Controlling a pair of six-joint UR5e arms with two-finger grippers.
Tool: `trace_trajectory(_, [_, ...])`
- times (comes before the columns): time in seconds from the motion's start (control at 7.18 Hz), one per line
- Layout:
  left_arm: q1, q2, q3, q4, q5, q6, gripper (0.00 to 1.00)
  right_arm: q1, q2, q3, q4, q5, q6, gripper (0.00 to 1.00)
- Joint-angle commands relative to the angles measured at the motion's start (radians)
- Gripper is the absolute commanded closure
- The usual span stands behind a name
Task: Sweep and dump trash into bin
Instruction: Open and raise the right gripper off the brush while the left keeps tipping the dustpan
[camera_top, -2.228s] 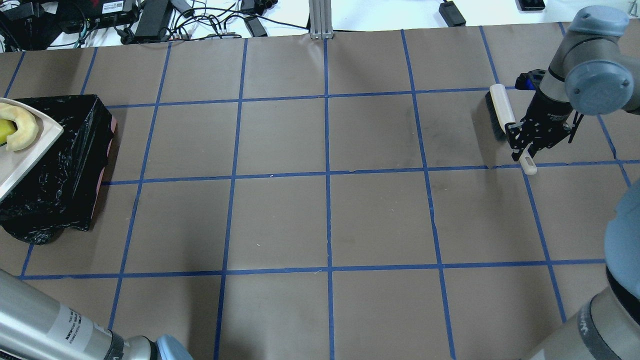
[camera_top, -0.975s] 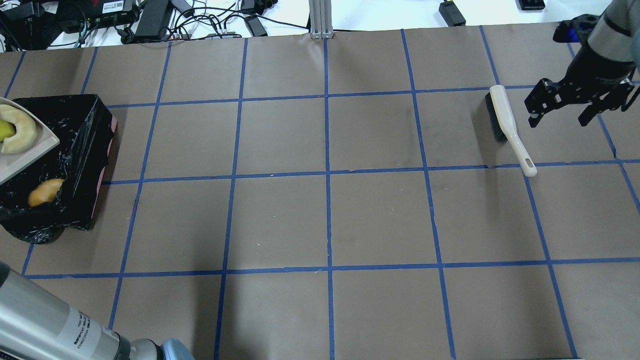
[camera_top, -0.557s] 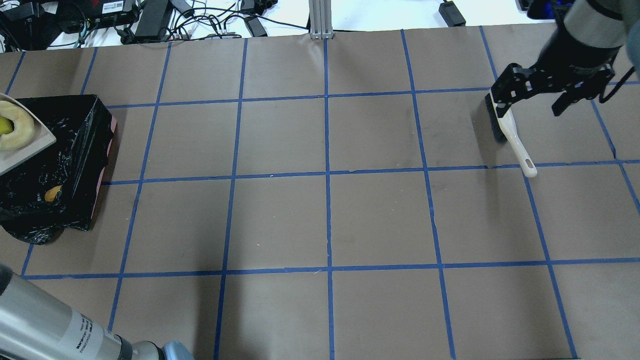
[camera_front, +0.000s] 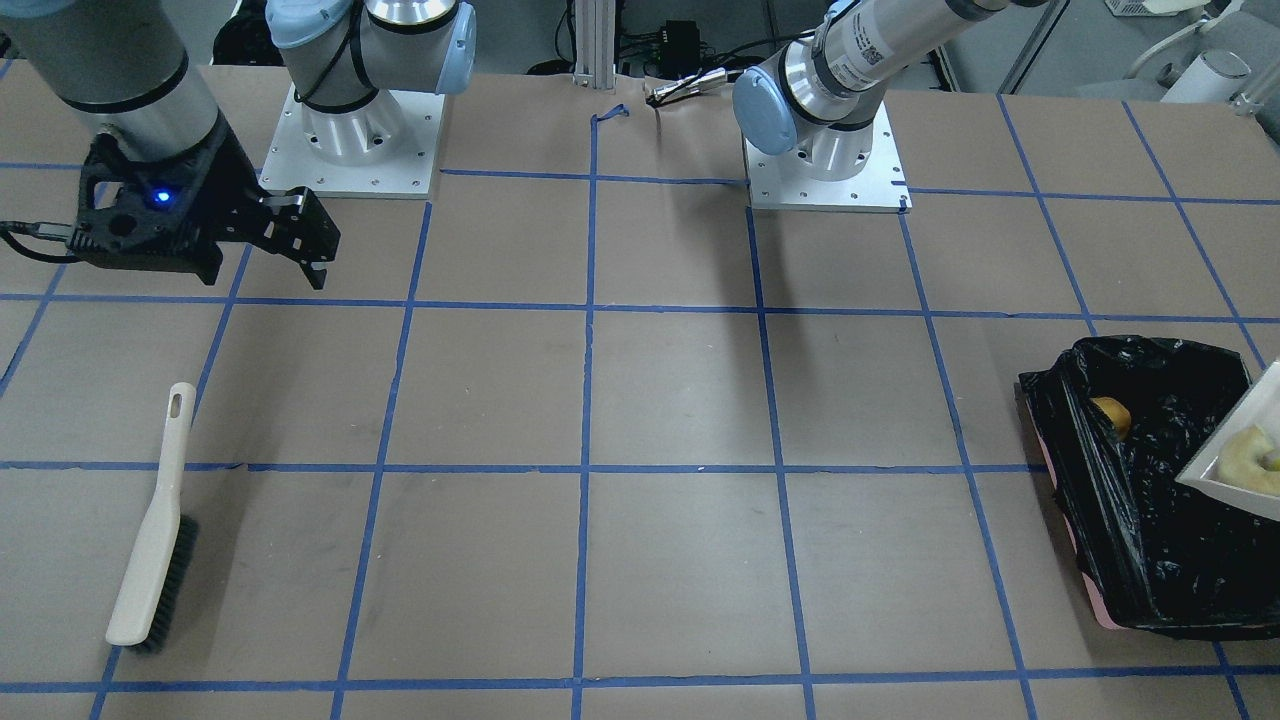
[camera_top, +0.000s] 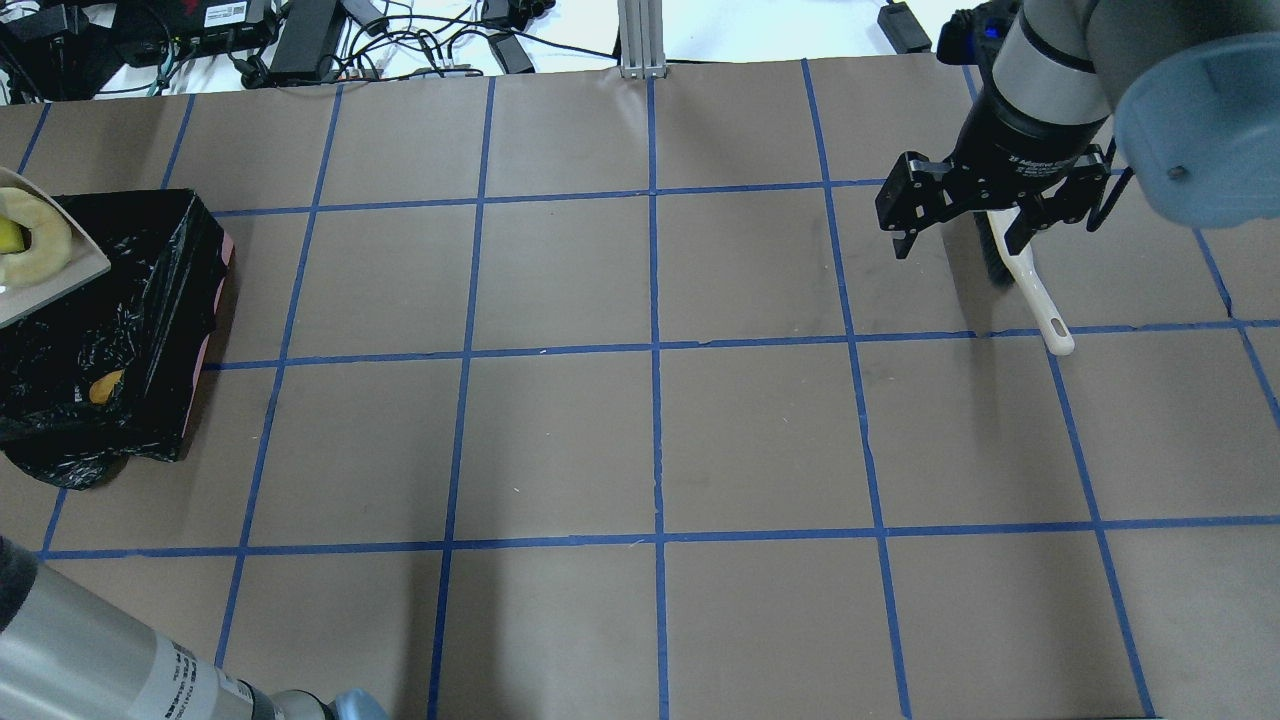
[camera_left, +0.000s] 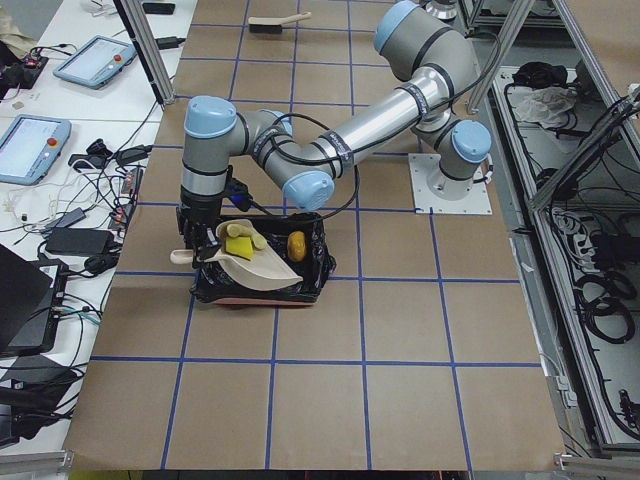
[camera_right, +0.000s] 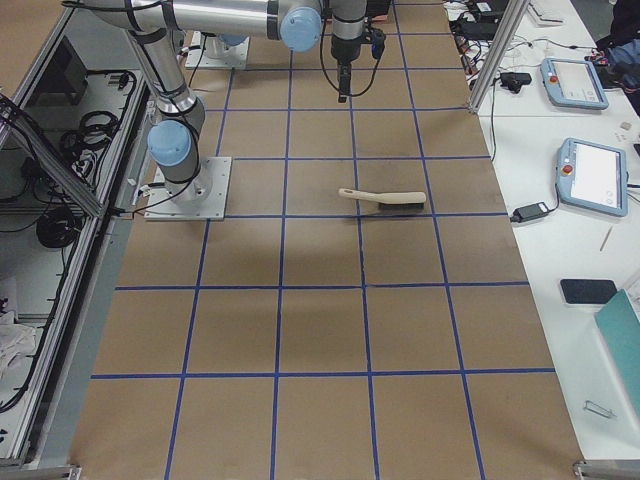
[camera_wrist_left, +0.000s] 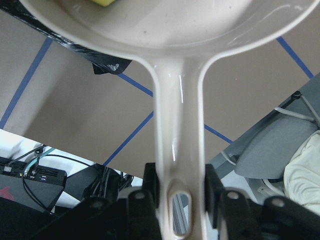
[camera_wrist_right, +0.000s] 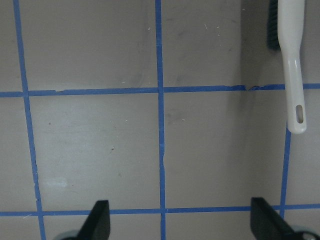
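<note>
At the left, the beige dustpan (camera_top: 80, 268) tilts over the bin (camera_top: 150, 300) and holds the cream rind slice (camera_top: 45, 235) and the yellow wedge (camera_top: 7, 237). The potato (camera_top: 105, 385) lies in the bin's black liner. The left gripper (camera_wrist_left: 180, 190) has its jaws clamped on the dustpan's handle. Print on the arms is too small to read. At the right, the right gripper (camera_top: 957, 240) hangs above the bench (camera_top: 650, 440), its jaws wide apart and empty. The brush (camera_top: 1040, 305) lies flat below.

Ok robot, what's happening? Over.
Left gripper shut on dustpan over bin. Right gripper open, empty. Potato in bin; rind, wedge on dustpan. Nothing blocks bin.
</note>
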Motion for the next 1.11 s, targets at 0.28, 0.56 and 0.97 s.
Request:
trace_trajectory(0.28, [-0.024, 0.075, -0.165, 0.259, 0.041, -0.001, 1.00, 0.003, -0.011, 0.003, 0.007, -0.008, 0.000, 0.00])
trace_trajectory(0.56, [-0.039, 0.104, -0.209, 0.302, 0.081, -0.007, 1.00, 0.001, -0.023, -0.004, 0.108, -0.018, -0.003, 0.00])
trace_trajectory(0.97, [-0.062, 0.149, -0.303, 0.435, 0.112, -0.009, 1.00, -0.005, -0.025, -0.005, 0.118, 0.000, -0.001, 0.00])
